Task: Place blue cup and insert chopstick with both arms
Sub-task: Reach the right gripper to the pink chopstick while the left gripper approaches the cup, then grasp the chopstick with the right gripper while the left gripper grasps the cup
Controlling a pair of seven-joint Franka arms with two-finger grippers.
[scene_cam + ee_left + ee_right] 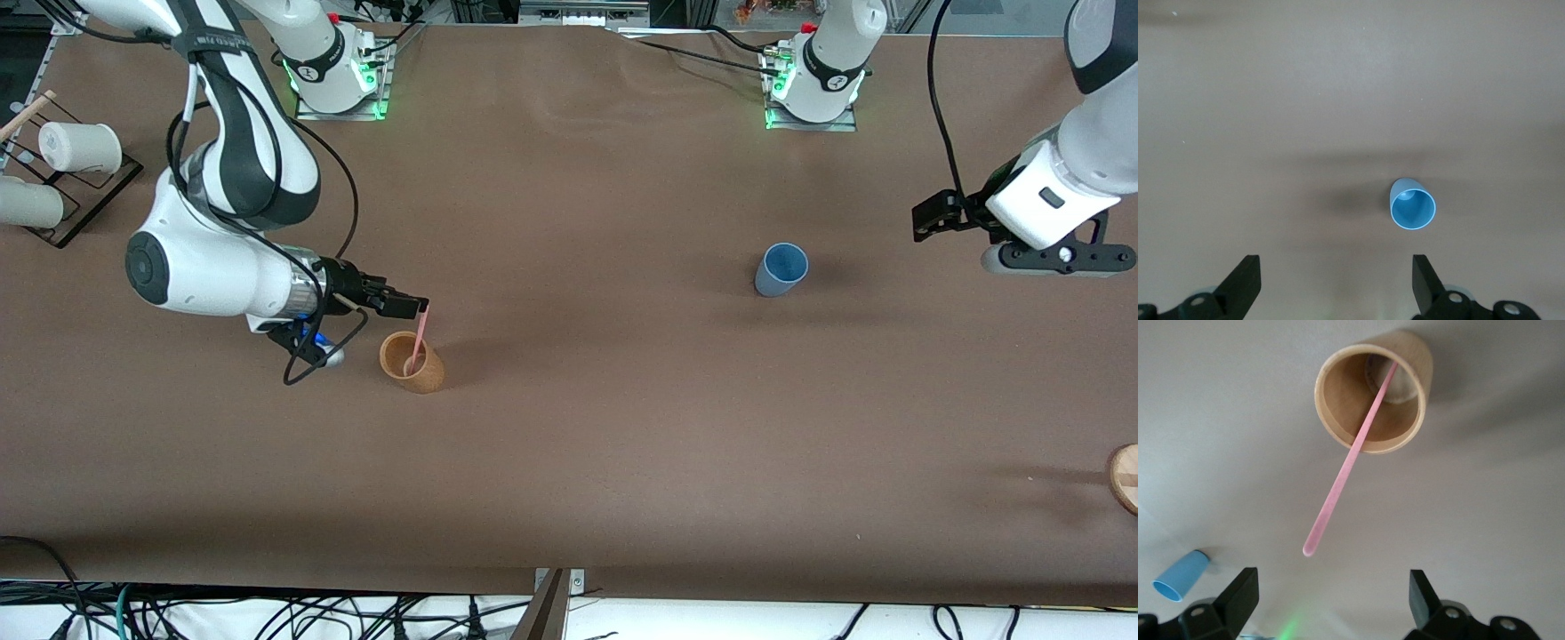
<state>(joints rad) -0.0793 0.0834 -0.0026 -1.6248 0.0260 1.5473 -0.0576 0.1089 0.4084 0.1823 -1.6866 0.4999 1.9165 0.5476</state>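
The blue cup (781,269) stands upright on the brown table, toward the left arm's end. It also shows in the left wrist view (1412,205) and the right wrist view (1181,576). The pink chopstick (420,338) leans inside a tan-orange cup (412,362) toward the right arm's end; in the right wrist view the chopstick (1348,460) rests in that cup (1373,390). My right gripper (404,305) is open by the chopstick's top end, and its jaws (1330,600) stand wide and hold nothing. My left gripper (933,218) hangs in the air beside the blue cup, open and empty (1335,280).
A black wire rack (89,196) with white cups (80,147) stands at the right arm's end of the table. A round wooden piece (1125,477) lies at the left arm's end, nearer to the front camera. Cables hang below the table's front edge.
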